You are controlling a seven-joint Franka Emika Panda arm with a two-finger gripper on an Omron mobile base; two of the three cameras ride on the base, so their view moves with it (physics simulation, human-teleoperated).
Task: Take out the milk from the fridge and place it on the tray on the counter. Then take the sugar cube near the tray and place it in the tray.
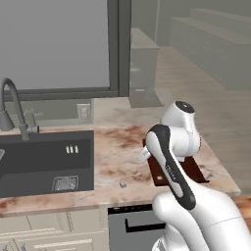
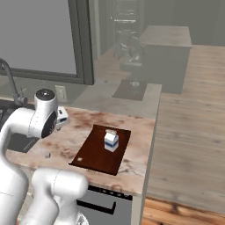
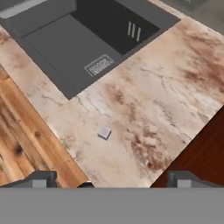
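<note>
One counter (image 2: 136,127) carries one black sink (image 1: 44,157) at its left, one tray (image 2: 94,154) near the right end, one milk carton (image 2: 111,141) standing upright on the tray's far half, and one sugar cube (image 3: 104,132) lying on bare stone between sink and tray, close to the front edge. In the hand view the gripper (image 3: 111,178) hangs above the counter with its fingers spread wide and holding nothing; the cube sits ahead of the two tips, roughly centred between them and clear of both. Open stone surrounds the cube on all sides, tray edge to one side, counter lip and floor to the other.
</note>
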